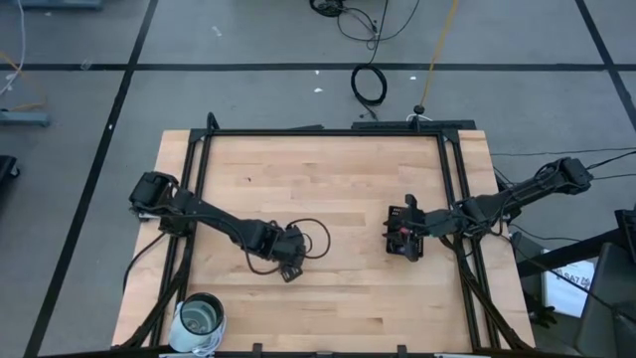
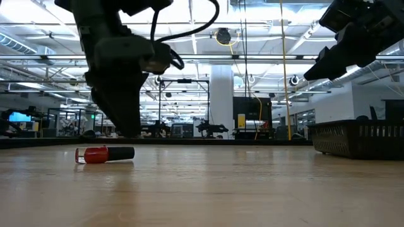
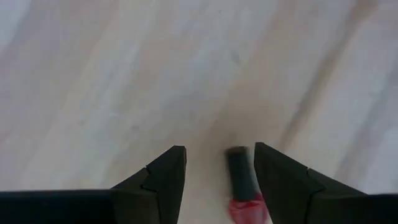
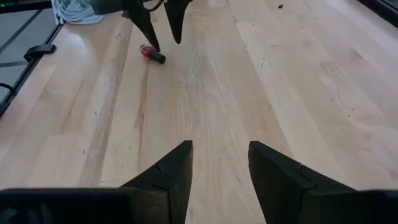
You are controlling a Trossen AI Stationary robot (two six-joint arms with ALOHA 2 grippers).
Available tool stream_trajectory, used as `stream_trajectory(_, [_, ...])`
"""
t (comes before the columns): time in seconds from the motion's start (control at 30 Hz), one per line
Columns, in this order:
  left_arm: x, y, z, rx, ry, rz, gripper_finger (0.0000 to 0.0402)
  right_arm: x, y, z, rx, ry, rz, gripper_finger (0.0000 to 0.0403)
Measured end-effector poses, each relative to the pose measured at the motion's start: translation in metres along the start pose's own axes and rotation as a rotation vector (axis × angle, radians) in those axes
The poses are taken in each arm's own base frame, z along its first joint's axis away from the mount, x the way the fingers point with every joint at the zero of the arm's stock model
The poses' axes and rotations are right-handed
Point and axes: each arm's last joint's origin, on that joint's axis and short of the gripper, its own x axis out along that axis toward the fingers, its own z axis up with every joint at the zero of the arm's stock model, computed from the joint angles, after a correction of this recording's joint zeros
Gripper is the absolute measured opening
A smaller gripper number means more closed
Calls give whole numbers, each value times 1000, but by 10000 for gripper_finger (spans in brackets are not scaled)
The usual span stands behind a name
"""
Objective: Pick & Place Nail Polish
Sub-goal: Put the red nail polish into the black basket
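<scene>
Red polish bottle (image 2: 104, 154) lies on its side on the table (image 1: 338, 179), near centre. Left gripper (image 3: 217, 180) above it, fingers apart, unclamped. Right gripper (image 4: 219, 171) parted, toward the right edge.

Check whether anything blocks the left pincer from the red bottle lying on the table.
Nothing visible does. The left pincer is open just above the bottle, which lies on its side on bare wood between the fingers. The right pincer waits far off.
</scene>
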Motion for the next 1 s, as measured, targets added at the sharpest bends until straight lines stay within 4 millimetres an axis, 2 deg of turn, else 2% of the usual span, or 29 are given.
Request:
stream_trajectory(0.3, [-1, -9, -6, 41, 39, -71, 162, 0, 0, 0, -32, 0, 0, 146])
stream_trajectory(0.43, [11, -12, -8, 81, 46, -64, 157, 0, 0, 0, -32, -2, 0, 146])
stream_trajectory(0.63, [36, -11, -13, 86, 100, -12, 171, 0, 1, 3, -21, -34, 10, 146])
stream_trajectory(0.73, [40, -8, -12, 90, 105, -1, 174, 0, 2, 6, -18, -55, 16, 146])
stream_trajectory(1.0, [38, -6, -14, 126, 189, -42, 123, 0, 2, 5, -41, -54, 15, 146])
